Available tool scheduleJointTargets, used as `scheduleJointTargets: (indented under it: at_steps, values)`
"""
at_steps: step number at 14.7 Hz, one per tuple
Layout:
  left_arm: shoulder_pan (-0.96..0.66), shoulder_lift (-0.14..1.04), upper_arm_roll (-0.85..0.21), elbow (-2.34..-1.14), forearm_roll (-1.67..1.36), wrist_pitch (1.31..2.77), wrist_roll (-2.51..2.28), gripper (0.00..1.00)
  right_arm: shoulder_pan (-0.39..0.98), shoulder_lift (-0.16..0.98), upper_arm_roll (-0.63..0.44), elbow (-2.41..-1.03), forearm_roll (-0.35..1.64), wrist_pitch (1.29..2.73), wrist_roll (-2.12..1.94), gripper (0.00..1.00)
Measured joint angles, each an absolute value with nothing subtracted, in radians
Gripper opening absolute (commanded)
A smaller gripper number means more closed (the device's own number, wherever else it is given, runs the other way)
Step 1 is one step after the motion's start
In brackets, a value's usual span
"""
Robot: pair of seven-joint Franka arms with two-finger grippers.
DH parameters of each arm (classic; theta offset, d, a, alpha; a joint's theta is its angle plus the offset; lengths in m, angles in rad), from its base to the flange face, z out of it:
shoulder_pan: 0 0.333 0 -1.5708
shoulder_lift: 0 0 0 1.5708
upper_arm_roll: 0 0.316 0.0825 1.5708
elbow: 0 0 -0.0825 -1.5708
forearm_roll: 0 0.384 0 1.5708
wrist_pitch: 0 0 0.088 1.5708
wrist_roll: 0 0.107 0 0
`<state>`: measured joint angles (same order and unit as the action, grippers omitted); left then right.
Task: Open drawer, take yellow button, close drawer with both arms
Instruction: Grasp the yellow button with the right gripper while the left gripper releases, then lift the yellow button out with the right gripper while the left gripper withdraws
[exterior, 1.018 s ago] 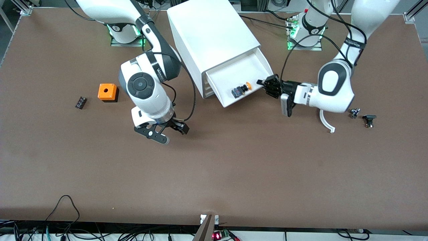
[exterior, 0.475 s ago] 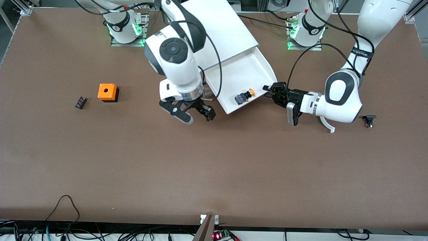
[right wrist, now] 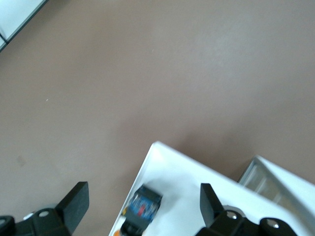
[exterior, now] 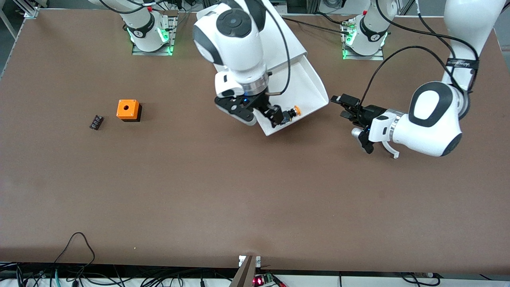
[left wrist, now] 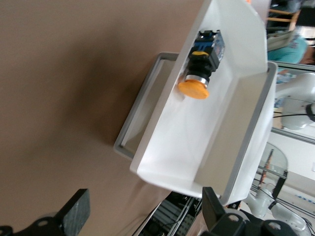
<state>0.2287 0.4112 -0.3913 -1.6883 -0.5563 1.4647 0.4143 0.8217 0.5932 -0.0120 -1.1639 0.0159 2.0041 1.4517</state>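
Note:
The top drawer [exterior: 308,81] of the white cabinet [exterior: 279,36] stands pulled out. The button [exterior: 290,113], with an orange cap and a black and blue body, lies on its side in the drawer's front corner. My right gripper [exterior: 259,115] hangs open over that corner with the button below its fingers, not gripped. The right wrist view shows the button [right wrist: 142,206] between the open fingers of my right gripper [right wrist: 142,204]. My left gripper [exterior: 346,108] is open and empty over the table beside the drawer's front, clear of it. The left wrist view shows the button [left wrist: 199,73], the drawer [left wrist: 206,142], its handle [left wrist: 140,115] and my left gripper [left wrist: 145,216].
An orange cube with a hole [exterior: 128,109] and a small black part [exterior: 96,122] lie toward the right arm's end of the table. A white curved piece [exterior: 394,153] lies under the left arm's wrist. Cables run along the table edge nearest the front camera.
The left gripper pulled the drawer farther out, then let go and backed away from it. The right arm swung from over the bare table to over the drawer's front corner and the button.

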Motion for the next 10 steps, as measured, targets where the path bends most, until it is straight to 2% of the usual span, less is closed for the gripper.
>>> scheduleJointTargets:
  at_steps: [6, 10]
  values:
    - [0.188, 0.374, -0.415, -1.471, -0.133, 1.381, 0.219, 1.00, 0.855, 0.660, 0.002, -1.147, 0.066, 2.104, 1.648, 1.00]
    - [0.157, 0.358, -0.412, -1.373, 0.092, 1.417, 0.208, 1.00, 0.855, 0.691, 0.023, -1.144, 0.083, 2.109, 1.705, 1.00]
